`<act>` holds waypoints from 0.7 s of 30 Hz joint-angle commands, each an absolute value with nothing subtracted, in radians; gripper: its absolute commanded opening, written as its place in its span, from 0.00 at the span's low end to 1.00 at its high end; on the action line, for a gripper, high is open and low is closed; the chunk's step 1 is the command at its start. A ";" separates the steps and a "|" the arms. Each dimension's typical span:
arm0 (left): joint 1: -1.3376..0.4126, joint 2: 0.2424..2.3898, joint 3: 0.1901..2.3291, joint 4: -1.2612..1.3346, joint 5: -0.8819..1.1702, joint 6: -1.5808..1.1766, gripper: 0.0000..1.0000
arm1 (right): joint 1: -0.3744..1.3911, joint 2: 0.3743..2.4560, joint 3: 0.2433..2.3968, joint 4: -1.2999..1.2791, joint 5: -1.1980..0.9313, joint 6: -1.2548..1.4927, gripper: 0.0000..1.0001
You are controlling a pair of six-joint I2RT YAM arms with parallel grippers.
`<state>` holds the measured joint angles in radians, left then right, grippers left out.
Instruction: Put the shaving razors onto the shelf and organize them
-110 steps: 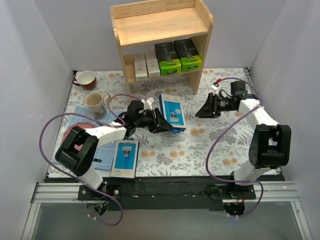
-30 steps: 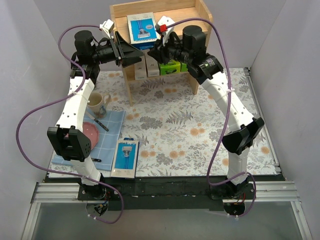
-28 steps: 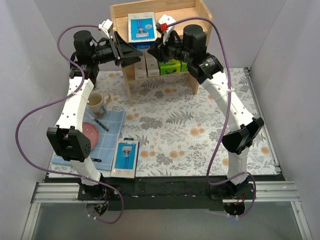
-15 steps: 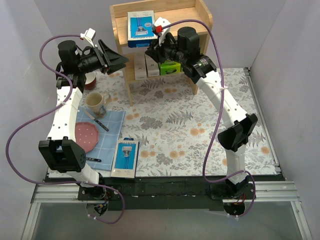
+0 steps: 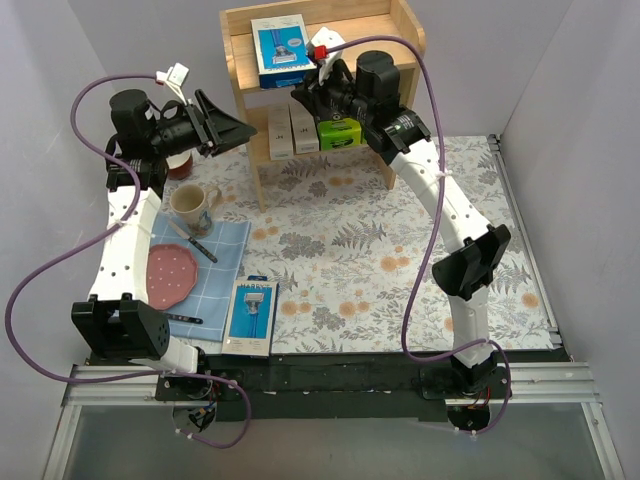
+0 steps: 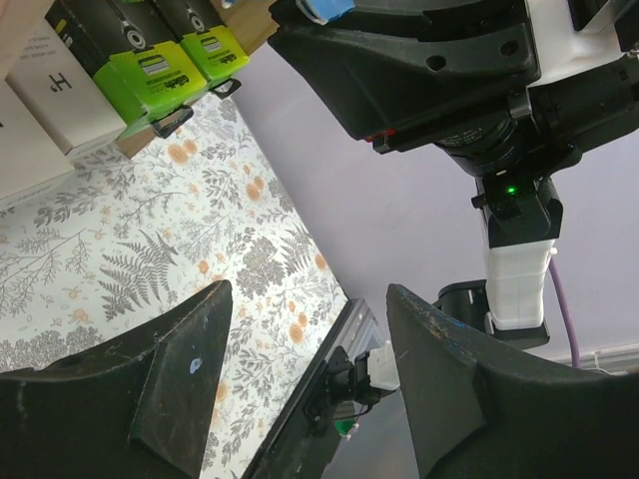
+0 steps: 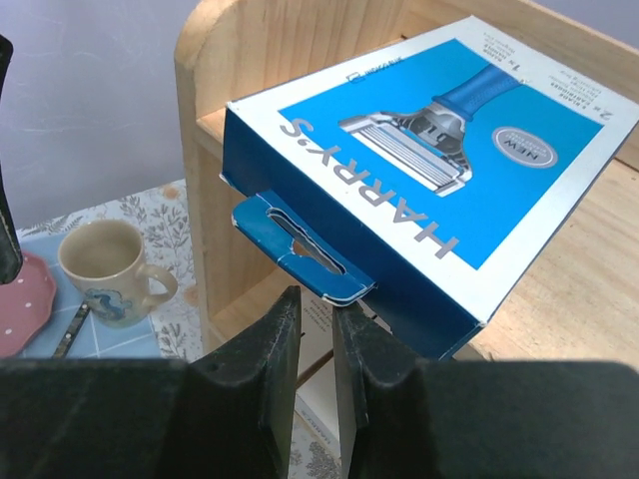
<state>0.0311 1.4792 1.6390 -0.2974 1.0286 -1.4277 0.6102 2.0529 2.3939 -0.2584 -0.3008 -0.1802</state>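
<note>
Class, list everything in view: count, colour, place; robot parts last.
table: 1, floral
shelf: 1, light wood, table's back
blue packs: 2, one atop shelf, one flat near front
white boxes: 2, lower tier, left
black boxes: 2, green ends, lower tier, right
mug: 1, beige, left side
cup: 1, red, back left, partly hidden
cloth: 1, blue checked, front left
plate: 1, pink, on cloth
utensils: 2, dark handles, on cloth
left pincer: 1, black, open, beside shelf
right pincer: 1, black, at top pack's tab

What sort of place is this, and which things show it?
Probably a robot lab test cell: plain walls box in a floral-clothed table, two arms are bolted at its near edge, and a wooden shelf holds razor packs.
</note>
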 commanded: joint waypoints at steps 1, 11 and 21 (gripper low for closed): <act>0.040 1.431 1.608 -0.324 1.012 -1.399 0.61 | 0.611 2.056 2.418 -0.207 -0.301 -0.160 0.26; 0.046 1.419 1.574 -0.324 0.997 -1.379 0.62 | 0.611 2.006 2.418 -0.187 -0.299 -0.164 0.26; 0.054 1.410 1.548 -0.373 0.977 -1.318 0.66 | 0.607 2.100 2.505 -0.163 -0.233 -0.183 0.25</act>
<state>0.0448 1.4754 1.5616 -0.3435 0.9867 -1.3582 0.6098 2.0781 2.4321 -0.2478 -0.2691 -0.1688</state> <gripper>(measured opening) 0.658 0.253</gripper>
